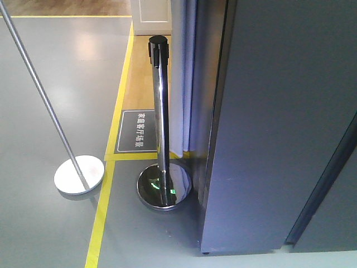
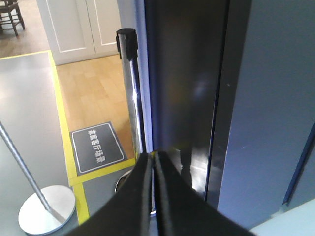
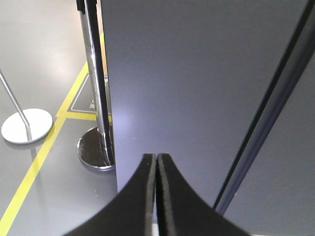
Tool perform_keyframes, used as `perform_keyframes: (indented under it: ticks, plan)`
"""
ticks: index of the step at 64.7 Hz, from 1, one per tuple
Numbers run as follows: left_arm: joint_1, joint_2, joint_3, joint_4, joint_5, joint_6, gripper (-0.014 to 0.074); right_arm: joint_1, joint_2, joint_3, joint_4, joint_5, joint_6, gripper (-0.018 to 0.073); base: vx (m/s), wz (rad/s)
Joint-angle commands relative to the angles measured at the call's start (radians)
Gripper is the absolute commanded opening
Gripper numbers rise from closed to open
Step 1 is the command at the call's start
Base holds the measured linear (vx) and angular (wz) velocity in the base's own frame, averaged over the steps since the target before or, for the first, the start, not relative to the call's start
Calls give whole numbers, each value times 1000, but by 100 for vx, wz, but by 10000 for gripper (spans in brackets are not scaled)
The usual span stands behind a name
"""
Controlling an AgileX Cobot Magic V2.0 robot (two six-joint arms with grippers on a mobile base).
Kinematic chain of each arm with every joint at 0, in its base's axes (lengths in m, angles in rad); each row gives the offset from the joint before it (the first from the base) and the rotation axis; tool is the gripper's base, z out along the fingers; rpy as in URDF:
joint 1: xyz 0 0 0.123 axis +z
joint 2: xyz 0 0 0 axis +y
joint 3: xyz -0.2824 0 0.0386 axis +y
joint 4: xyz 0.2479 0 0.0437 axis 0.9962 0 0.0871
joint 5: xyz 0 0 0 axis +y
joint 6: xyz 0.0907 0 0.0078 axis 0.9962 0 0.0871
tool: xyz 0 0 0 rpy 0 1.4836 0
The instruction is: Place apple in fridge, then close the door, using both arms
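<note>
Black fingers fill the bottom of both wrist views. Two grippers show: the left gripper (image 2: 151,160) and the right gripper (image 3: 156,158), each with its two fingers pressed together along a thin seam, pinched closed with nothing between them.

From the left in the front view stand two posts: a thin tilted grey pole (image 1: 42,95) on a flat white disc base, then an upright chrome stanchion (image 1: 161,106) with a black cap and a domed mirror base. One dark floor sign (image 1: 136,132) with white characters lies just behind the stanchion's base. One yellow floor line (image 1: 111,184) runs past both and bounds a strip of wood flooring (image 1: 144,84); the rest of the floor (image 1: 67,61) is glossy grey. A white cabinet (image 2: 78,24) stands at the far end of the wood, and a chair shows partly at the left wrist view's top corner.

On the right rises the fridge (image 1: 217,111), its dark grey door (image 1: 279,128) filling that side and standing slightly ajar, offset from the adjoining panel, a dark gap between them. The right gripper points at this door face, though contact cannot be judged. No apple shows in any view.
</note>
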Motion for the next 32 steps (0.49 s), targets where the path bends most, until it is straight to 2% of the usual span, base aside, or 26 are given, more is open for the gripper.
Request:
perform_keyframes:
  ticks: [1,32]
  plan:
    - [0,7,-22,6,-53,-8,-6,-3,11,-23,-2,-52,-9,-3,0,0]
    - [4,-1,12,6,-73,-7,-6,-3,11,-23,-2,-49,-9,-3,0,0]
